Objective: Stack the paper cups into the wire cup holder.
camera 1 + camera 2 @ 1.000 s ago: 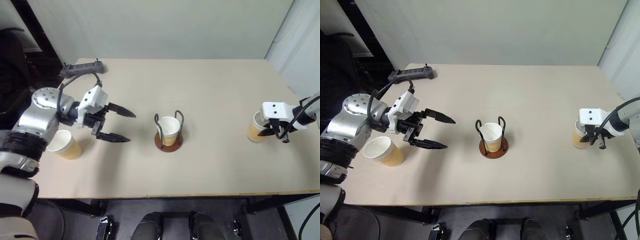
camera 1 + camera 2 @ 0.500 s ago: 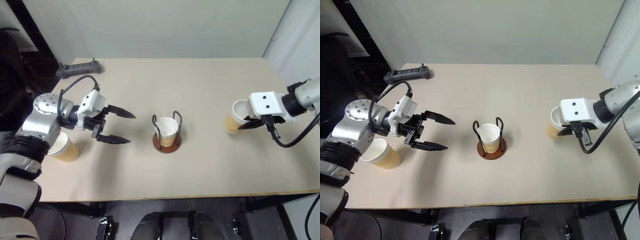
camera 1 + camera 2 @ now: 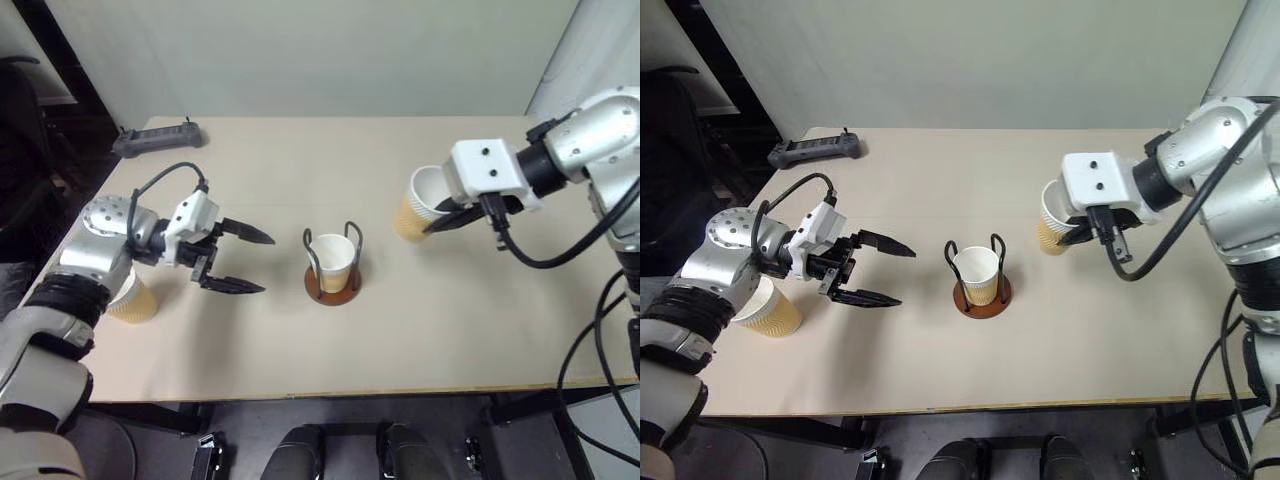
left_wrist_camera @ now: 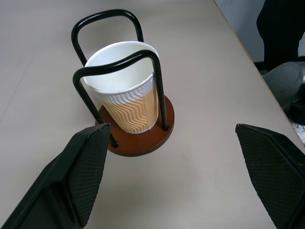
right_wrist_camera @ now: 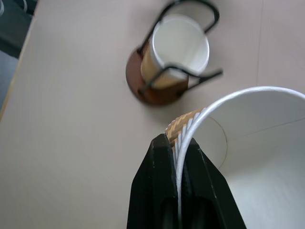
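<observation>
The right gripper is pinching a paper cup's rim right of the wire cup holder; the left gripper is gaping wide.

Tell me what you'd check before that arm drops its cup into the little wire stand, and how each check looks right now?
1. Grip on carried cup: right gripper is shut on its rim, one finger inside, one outside. Ok.
2. Wire cup holder upright with room on top: it stands upright, with one cup in the holder showing an open mouth. Ok.
3. Carried cup above the holder: it is off to the holder's right. Not ok.
4. Left gripper out of the way: open, beside the holder and apart from it. Ok.
5. Last cup waiting: standing on the table by the left arm. Ok.
</observation>
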Available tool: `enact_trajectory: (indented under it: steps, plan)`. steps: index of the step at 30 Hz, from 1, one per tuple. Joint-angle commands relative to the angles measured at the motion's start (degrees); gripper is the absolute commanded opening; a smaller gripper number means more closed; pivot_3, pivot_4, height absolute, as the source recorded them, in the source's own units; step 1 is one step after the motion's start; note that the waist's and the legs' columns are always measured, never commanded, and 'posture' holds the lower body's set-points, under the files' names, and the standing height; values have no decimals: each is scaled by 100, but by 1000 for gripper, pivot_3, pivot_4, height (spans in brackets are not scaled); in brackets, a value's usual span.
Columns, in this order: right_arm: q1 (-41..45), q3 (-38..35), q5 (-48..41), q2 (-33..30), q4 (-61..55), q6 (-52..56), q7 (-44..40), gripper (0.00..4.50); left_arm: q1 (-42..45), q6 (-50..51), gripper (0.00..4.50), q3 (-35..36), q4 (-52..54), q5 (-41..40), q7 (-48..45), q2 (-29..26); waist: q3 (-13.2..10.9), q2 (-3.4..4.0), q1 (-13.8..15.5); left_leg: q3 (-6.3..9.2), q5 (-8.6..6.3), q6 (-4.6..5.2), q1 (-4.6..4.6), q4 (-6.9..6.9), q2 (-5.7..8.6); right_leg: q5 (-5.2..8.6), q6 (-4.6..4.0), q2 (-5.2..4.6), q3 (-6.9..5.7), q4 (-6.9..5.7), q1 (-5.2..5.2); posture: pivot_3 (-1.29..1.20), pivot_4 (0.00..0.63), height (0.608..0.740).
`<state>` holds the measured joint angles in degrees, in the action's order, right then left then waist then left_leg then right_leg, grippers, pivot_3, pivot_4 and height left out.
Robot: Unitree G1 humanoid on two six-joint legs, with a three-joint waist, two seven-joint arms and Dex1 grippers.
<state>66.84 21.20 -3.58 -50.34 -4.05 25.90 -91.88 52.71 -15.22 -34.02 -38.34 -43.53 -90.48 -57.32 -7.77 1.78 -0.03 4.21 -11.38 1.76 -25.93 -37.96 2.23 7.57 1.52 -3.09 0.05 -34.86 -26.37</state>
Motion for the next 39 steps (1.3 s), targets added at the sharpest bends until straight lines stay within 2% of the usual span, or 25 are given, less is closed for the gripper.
enact_trajectory:
  steps: [1, 8, 23, 39]
  plan:
    - [299, 24, 117, 213, 170, -69, 131, 35, 140, -101, 4500, 181, -104, -73, -202, 44, 0, 0, 2, 0, 1, 2, 0, 0, 0, 0, -1, 0, 0, -1, -1, 0, 150, 740]
    - [499, 89, 259, 758, 548, -208, 310, 35, 159, 83, 4500, 674, -312, -18, -202, 302, 0, -1, 2, 1, 4, 5, -5, 0, 2, 2, -3, 0, -1, -2, -4, 0, 150, 740]
    - [591, 288, 263, 1681, 562, -98, 531, 35, 89, 245, 4500, 822, -104, 147, -202, 309, 0, -1, -2, 1, 5, -2, -6, 3, 0, 6, -13, 0, -4, -7, -13, 0, 150, 740]
    - [247, 430, 189, 1888, 142, 231, 650, 35, 133, 664, 4500, 1471, 66, 297, -202, 634, 1, -2, -4, 2, 10, -14, -4, 2, 0, 3, -19, 0, -5, -11, -14, 0, 150, 740]
